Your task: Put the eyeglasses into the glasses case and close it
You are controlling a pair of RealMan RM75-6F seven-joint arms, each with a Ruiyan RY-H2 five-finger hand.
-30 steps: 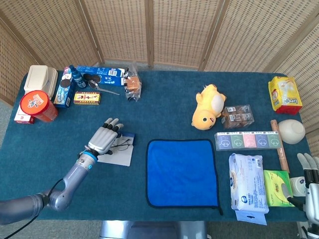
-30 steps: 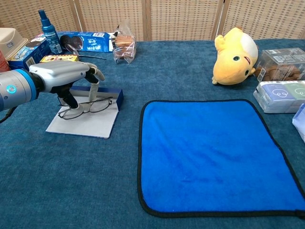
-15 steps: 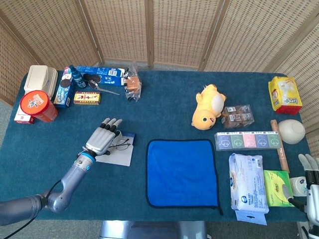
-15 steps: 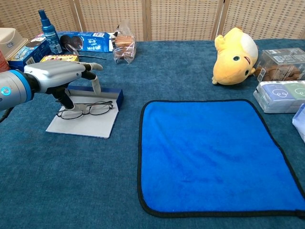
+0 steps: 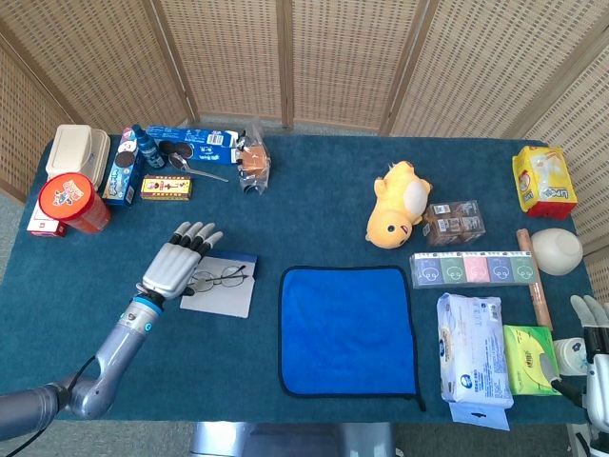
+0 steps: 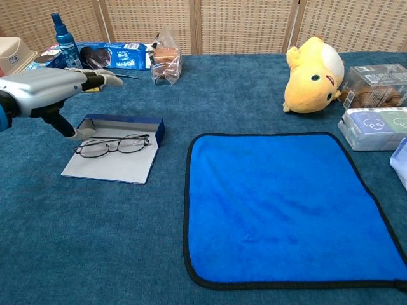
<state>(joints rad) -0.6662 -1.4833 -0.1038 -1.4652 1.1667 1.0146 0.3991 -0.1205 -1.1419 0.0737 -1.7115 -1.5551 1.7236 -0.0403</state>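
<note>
Left hand (image 6: pixel 54 95) has pulled back and up off the glasses (image 6: pixel 113 145) to the case's left edge; a second ago its fingers were down over the frames. Now fingers spread, holding nothing, thumb hanging near the case's far-left corner. Whether the thumb touches the case, can't tell.

Glasses sit on the open case (image 6: pixel 114 152), lenses flat on the grey inner panel, just in front of the navy back wall. Looks like a deliberate drop-off: released inside the case so only the closing is left. Hand retreat reads as clearing space for that.

Orientation: glasses' long axis runs left-right across the worktop (image 6: pixel 191 82), roughly parallel to the case's back wall, slightly skewed. Lenses toward the front, temples appear folded behind, but thin wire, hard to confirm. Case long axis also left-right, so fit looks fine.

Right hand (image 5: pixel 595 367) parked at the worktop's near right corner, fingers up and apart, empty, well apart from the case.

Judgement: insert done, close not yet.
</note>
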